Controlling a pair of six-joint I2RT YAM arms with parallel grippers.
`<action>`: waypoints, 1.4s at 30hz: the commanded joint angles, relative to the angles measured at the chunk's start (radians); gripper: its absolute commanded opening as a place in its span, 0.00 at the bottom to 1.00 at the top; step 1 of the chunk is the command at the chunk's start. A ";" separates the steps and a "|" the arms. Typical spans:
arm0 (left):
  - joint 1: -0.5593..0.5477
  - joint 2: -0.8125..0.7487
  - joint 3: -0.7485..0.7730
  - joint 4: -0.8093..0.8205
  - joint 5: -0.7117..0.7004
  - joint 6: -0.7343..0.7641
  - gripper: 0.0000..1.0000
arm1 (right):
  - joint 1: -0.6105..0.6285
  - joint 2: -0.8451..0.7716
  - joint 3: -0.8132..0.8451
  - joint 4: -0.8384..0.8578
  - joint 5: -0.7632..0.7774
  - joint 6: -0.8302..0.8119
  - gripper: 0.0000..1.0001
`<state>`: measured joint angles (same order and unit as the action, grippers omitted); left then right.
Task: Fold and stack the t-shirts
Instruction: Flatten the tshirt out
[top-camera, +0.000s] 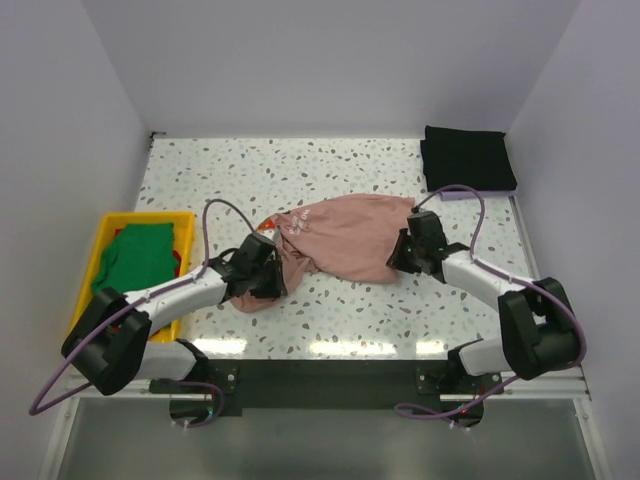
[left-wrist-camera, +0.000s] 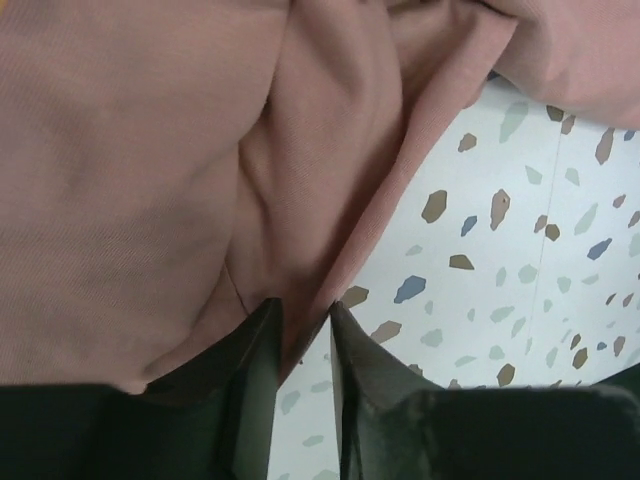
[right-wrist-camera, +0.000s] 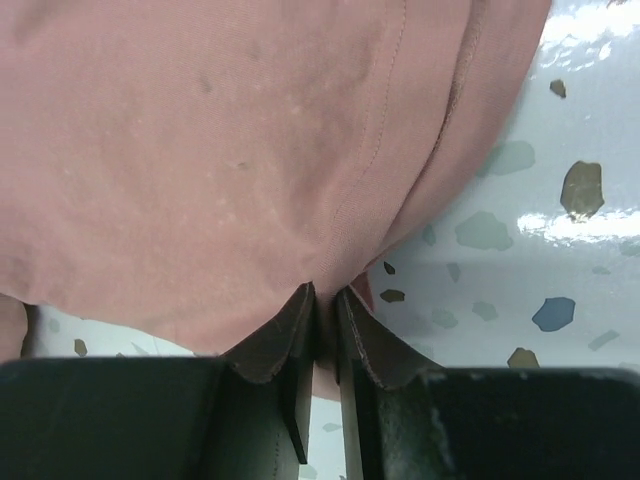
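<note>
- At the middle of the table (top-camera: 300, 165): a pink shirt (top-camera: 345, 240), loosely spread, bunched and rumpled toward 8 o'clock, not yet folded.
- Clenched on a fold at that 8 o'clock end: the left claw (left-wrist-camera: 303, 322), with cloth pinched between its tips.
- Likewise clamped on the shirt's edge at 3 o'clock: the right claw (right-wrist-camera: 325, 298), tips nearly meeting through the fabric.
- Done already, by the look of it: one black shirt (top-camera: 468, 158), folded flat on top of a purple one at 1 o'clock.
- Left to do at 9 o'clock: a green shirt (top-camera: 140, 255) heaped in a yellow bin (top-camera: 150, 217).
- Judged roughly a third through: pink one to flatten, fold and stack, then the green.
</note>
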<state>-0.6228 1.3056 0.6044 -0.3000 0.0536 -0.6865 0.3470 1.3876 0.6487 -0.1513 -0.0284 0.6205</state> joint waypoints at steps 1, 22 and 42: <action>-0.006 -0.005 0.049 0.021 -0.052 0.025 0.26 | 0.004 -0.025 0.089 -0.048 0.058 -0.025 0.16; 0.081 -0.359 0.445 -0.435 -0.529 -0.008 0.00 | -0.178 -0.205 0.515 -0.427 0.216 -0.200 0.03; 0.483 0.039 1.077 0.154 -0.286 0.157 0.00 | -0.267 0.410 1.475 -0.462 -0.006 -0.142 0.00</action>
<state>-0.1864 1.3197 1.4937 -0.4118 -0.3435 -0.5720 0.1184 1.7424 1.9095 -0.6285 0.0708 0.4408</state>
